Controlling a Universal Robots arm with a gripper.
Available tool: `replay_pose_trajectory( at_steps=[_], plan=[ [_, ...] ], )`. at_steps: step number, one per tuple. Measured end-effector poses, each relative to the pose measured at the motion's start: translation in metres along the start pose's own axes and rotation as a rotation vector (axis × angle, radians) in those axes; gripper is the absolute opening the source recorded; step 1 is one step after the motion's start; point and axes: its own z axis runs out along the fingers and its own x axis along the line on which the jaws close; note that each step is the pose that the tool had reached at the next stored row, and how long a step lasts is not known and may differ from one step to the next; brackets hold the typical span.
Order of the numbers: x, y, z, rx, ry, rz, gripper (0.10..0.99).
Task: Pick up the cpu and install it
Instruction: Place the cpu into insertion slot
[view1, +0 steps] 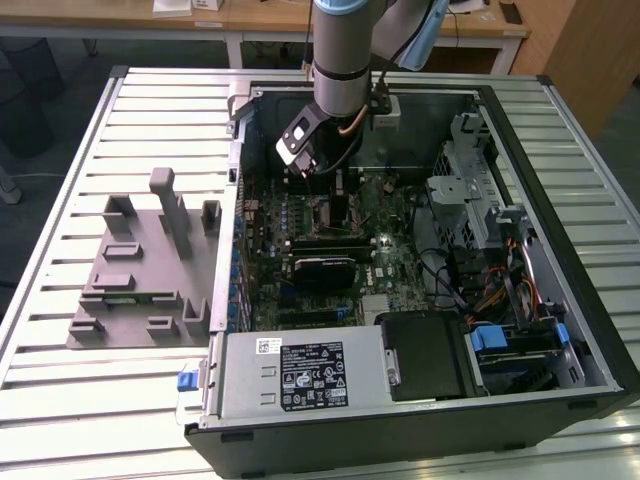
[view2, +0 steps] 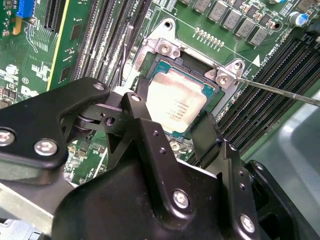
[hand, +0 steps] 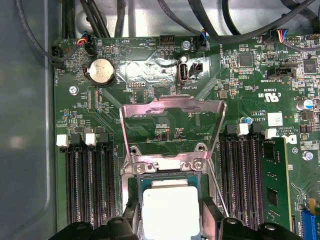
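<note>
Black hand (view2: 170, 111) apparently clamps the cpu (view2: 176, 97), its faint print unreadable, inside the open socket (view2: 167, 47).

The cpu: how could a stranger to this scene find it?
Inside the open case lies a green board. Between its black memory slots sits a metal socket frame. The cpu is the flat silver square in it, the only shiny plate.

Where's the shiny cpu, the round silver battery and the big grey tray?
cpu (view2: 176, 100): second wrist view, middle of its shiny top.
round battery (hand: 102, 70): first wrist view, centre of its face.
grey tray (view1: 150, 262): exterior view, a bare part of its flat base.
</note>
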Motion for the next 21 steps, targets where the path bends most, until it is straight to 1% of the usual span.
replay_pose_trajectory(
  at_steps=[1, 5, 10, 16, 17, 18, 19, 21],
  plan=[
    [0.0000, 0.0000, 0.0000, 0.000, -0.0001, 0.000, 0.612],
    [0.0000, 0.0001, -0.0013, 0.000, -0.0003, 0.000, 0.612],
    [-0.0004, 0.0005, -0.0109, 0.000, -0.0001, 0.000, 0.612],
    [-0.0004, 0.0005, -0.0116, 0.000, 0.0001, 0.000, 0.612],
    [-0.0005, 0.0005, -0.0116, 0.000, 0.0000, 0.000, 0.600],
    [-0.0005, 0.0005, -0.0117, 0.000, 0.0000, 0.000, 0.533],
    [-0.0005, 0.0005, -0.0118, 0.000, 0.0000, 0.000, 0.533],
    [-0.0005, 0.0005, -0.0118, 0.000, 0.0000, 0.000, 0.416]
  ],
)
